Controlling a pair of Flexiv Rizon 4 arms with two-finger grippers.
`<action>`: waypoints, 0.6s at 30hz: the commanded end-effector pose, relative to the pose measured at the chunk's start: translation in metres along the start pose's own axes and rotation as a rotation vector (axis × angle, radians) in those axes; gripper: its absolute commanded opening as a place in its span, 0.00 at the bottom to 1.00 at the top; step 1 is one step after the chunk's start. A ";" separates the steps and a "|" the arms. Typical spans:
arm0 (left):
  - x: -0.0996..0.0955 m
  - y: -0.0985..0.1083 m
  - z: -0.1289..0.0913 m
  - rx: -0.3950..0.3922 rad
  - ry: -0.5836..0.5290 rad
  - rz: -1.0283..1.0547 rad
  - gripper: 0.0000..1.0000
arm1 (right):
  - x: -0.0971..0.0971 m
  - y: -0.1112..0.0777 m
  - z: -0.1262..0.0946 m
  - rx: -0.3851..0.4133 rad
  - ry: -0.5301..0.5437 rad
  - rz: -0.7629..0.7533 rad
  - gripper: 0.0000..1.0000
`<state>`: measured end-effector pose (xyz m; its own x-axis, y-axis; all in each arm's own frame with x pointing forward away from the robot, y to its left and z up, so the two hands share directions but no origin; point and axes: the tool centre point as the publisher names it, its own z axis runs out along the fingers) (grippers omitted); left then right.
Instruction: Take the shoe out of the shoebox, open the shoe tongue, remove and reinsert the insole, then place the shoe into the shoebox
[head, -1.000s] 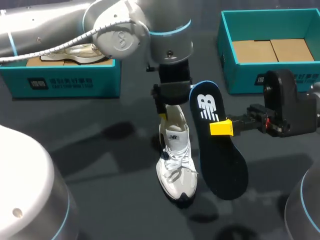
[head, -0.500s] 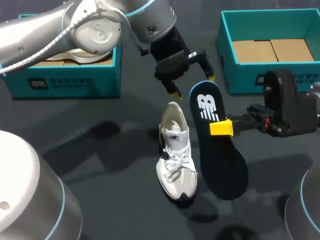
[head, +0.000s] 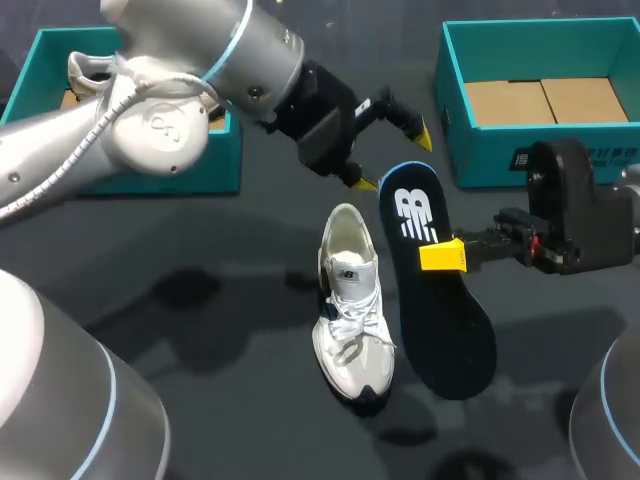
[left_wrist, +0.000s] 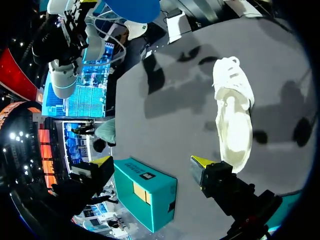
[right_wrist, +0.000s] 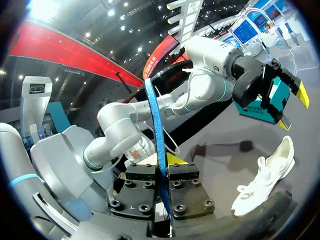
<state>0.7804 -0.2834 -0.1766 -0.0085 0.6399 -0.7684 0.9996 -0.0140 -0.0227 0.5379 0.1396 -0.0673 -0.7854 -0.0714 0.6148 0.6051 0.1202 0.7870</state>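
The right pincer is clenched on the right edge of the dark, flat foam insole, its 2 yellow tips gripping nearer the heel end than the toe. In the head view the insole is held up in the air just right of the white lace-up sneaker, and both point heel far, toe near. The insole is clear of the dark desk. The left pincer is released and empty, hovering just beyond the sneaker's heel. The empty teal cardboard shoebox waits at the far right.

Reinsertion looks like the step in hand. Done well, the insole's toe end goes in first, tipped down through the collar along the sneaker's length. The edge grip lets the foam pivot, so feed slowly. The left pincer would best brace the heel or hold the tongue up, as the loose sneaker may slide.
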 end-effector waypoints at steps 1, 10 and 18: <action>-0.010 -0.011 -0.005 -0.059 -0.285 0.070 1.00 | 0.000 -0.002 0.001 -0.003 -0.003 0.000 0.00; -0.021 -0.005 -0.023 -0.065 -0.491 0.136 1.00 | 0.000 -0.002 0.001 -0.003 -0.003 0.000 0.00; -0.019 0.011 -0.045 -0.039 -0.610 0.079 1.00 | -0.022 0.014 -0.014 -0.019 0.068 0.057 0.00</action>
<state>0.7904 -0.2684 -0.1314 0.0641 0.2576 -0.9641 0.9977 0.0035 0.0673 0.5448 0.1315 -0.0625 -0.7520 -0.0830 0.6539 0.6482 0.0870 0.7565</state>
